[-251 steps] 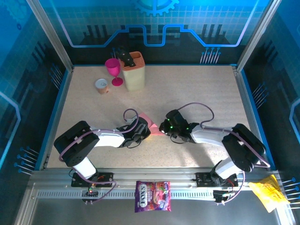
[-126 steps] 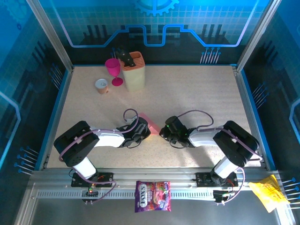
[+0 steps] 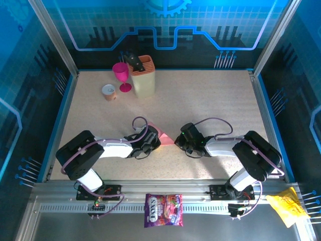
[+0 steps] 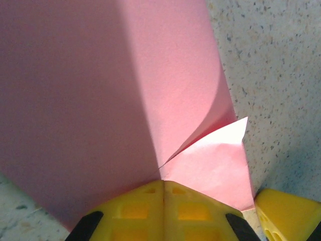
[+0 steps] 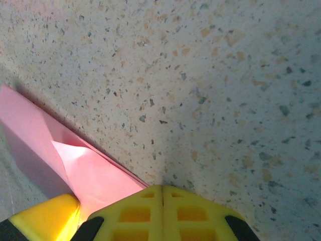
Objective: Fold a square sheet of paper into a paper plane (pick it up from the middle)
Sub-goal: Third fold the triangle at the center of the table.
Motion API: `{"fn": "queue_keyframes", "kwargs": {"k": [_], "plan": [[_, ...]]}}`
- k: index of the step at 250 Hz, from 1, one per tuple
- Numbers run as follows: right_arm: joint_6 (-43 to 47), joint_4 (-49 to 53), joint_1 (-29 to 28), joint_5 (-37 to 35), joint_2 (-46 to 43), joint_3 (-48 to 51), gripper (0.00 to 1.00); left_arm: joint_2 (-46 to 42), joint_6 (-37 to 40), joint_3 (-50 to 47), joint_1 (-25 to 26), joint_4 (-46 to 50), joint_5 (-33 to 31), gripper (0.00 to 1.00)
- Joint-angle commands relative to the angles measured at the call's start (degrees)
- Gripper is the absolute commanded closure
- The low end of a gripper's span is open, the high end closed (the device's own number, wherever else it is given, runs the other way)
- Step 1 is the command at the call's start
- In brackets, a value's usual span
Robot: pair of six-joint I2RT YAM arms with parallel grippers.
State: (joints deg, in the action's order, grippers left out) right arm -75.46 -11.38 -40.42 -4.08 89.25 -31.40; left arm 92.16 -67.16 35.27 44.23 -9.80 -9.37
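We are looking at the paper (image 3: 164, 135) lying on the surface (image 3: 210, 100), near the front middle, between the two arms. It is partly folded, one flap curling up off the layer beneath. The left arm (image 3: 115, 148) is reaching in low, and the left jaws are closed tight, tips gripping the paper's edge. The right arm (image 3: 220, 147) is facing it, the right jaws closed tight too, tips meeting the paper's other edge. The two sets of tips are sitting just beside each other.
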Motion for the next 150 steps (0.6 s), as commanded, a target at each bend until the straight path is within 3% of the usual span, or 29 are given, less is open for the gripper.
{"fn": "queue_keyframes", "kwargs": {"k": [1,67,150], "plan": [[0.2,9.8,1.8,-5.1,2.8,3.5,1.0,-0.2,3.2,-0.9,-0.3,16.8,-2.1,1.0],[-1.2,9.7,1.6,-5.7,2.0,5.3,1.0,-1.3,4.4,-0.4,-1.7,19.1,-3.8,1.0],[1.1,16.1,1.8,-7.0,-5.5,3.8,1.0,-1.7,9.9,-2.5,-8.1,16.4,-3.4,1.0]]}}
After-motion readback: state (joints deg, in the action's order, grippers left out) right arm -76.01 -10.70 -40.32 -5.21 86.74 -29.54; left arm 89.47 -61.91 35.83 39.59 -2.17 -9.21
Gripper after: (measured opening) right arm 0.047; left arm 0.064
